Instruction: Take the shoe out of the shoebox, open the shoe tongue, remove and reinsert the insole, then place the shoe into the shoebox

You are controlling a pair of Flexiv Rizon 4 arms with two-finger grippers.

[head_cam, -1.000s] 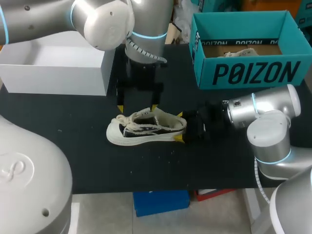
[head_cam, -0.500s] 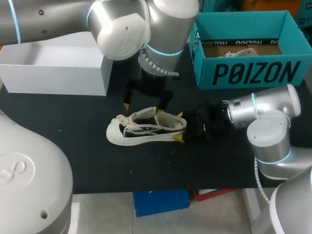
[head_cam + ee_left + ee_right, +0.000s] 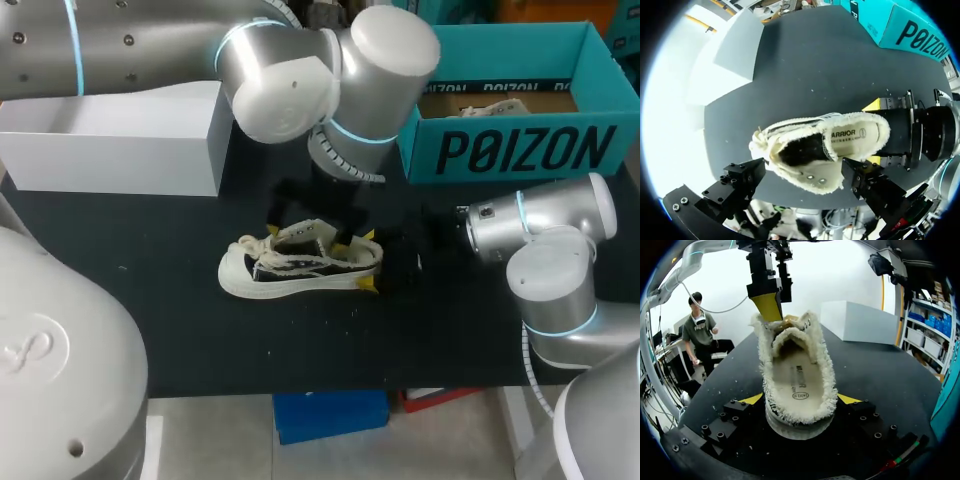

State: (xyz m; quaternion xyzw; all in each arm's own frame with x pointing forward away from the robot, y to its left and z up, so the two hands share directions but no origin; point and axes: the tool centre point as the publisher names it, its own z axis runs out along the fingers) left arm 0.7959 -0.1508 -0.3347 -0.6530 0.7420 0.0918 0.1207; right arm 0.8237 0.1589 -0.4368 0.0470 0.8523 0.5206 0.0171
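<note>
The shoe (image 3: 300, 262) stands on its sole at the middle of the frame, toe to the left, unmoved. The right gripper (image 3: 368, 260) stays clamped on its heel, one yellow tip on each side. The left gripper (image 3: 308, 236) has swung right and down from the upper middle. It now hangs over the laces and tongue with its fingers spread and holding nothing. The shoe is cream canvas with frayed, fuzzy edges, black side panels and a smooth pale insole (image 3: 797, 380) lying flat inside. It rests on the matte black table (image 3: 300, 345). The teal cardboard shoebox (image 3: 500, 150) is at upper right and a plain white box (image 3: 110, 150) at upper left.
</note>
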